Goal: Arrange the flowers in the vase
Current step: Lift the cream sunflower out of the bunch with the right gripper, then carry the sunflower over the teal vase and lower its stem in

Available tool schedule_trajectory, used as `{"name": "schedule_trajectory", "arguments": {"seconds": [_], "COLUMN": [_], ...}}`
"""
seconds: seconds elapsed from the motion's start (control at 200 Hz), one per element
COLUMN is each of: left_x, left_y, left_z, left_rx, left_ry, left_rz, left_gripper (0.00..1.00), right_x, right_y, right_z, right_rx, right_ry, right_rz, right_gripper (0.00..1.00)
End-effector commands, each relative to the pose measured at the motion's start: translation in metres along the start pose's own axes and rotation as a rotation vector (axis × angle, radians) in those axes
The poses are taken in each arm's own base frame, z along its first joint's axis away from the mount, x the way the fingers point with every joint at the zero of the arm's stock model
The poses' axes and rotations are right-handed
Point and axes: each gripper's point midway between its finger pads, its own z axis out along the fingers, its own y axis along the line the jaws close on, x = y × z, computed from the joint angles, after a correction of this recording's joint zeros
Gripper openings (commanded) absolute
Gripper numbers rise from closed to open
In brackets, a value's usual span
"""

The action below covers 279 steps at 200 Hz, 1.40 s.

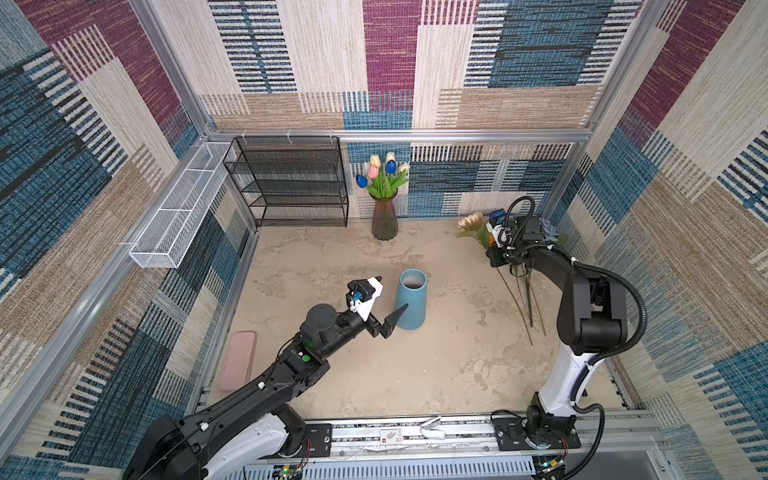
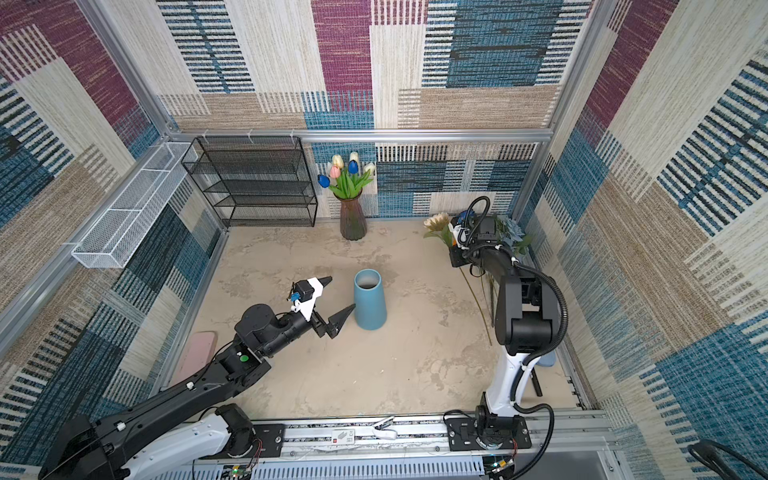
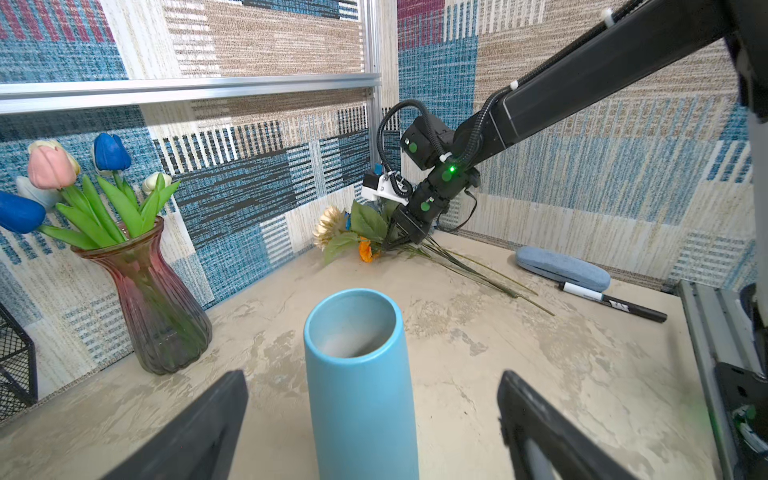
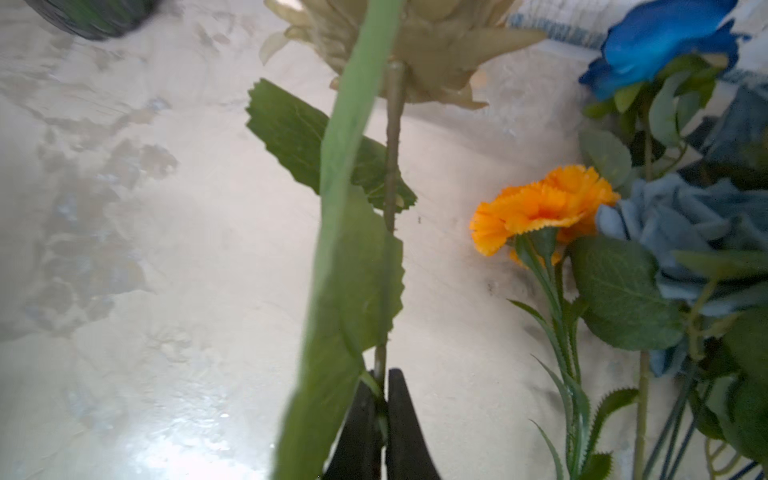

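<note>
The blue vase (image 1: 411,299) (image 2: 369,305) (image 3: 357,374) stands upright and empty mid-table. My left gripper (image 1: 390,293) (image 2: 341,293) (image 3: 372,386) is open, just to the left of the vase, not touching it. Loose flowers lie at the back right: a cream sunflower (image 1: 471,222) (image 3: 330,226) (image 4: 419,50), an orange flower (image 4: 540,208), a bright blue rose (image 4: 660,45) and a dusty-blue rose (image 4: 681,224). My right gripper (image 4: 383,382) (image 3: 390,245) is shut on the sunflower's stem just above the table. Tulips (image 1: 384,174) stand in a reddish glass vase (image 1: 384,220) at the back.
A black wire shelf (image 1: 291,183) and a white mesh basket (image 1: 178,212) line the back left. A pink case (image 1: 237,360) lies at the left edge. A blue glasses case (image 3: 561,268) and a marker (image 3: 611,301) lie near the right wall. Long stems (image 1: 523,303) trail forward.
</note>
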Motion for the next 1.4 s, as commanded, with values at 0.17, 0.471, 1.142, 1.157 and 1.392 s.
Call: {"name": "schedule_trajectory", "arguments": {"seconds": [0.17, 0.471, 1.142, 1.157, 1.392], "left_x": [-0.014, 0.002, 0.02, 0.02, 0.027], "left_y": [0.007, 0.017, 0.009, 0.009, 0.011], "left_z": [-0.008, -0.015, 0.0, 0.0, -0.001], "left_rx": [-0.049, -0.124, -0.065, -0.066, -0.081], "left_ry": [-0.09, -0.123, -0.042, -0.041, -0.023], "left_rz": [0.01, 0.002, -0.013, -0.011, -0.011], "left_gripper": [0.97, 0.97, 0.98, 0.98, 0.98], "right_x": [-0.094, -0.176, -0.251, -0.251, -0.238], "right_y": [0.068, 0.178, 0.299, 0.3, 0.315], "right_z": [-0.079, -0.246, -0.386, -0.385, -0.359], "right_rx": [-0.184, -0.47, -0.9, -0.902, -0.913], "right_ry": [-0.333, -0.84, -1.253, -1.251, -1.21], "right_rz": [0.021, -0.056, -0.234, -0.234, -0.218], "right_gripper": [0.0, 0.0, 0.0, 0.0, 0.0]}}
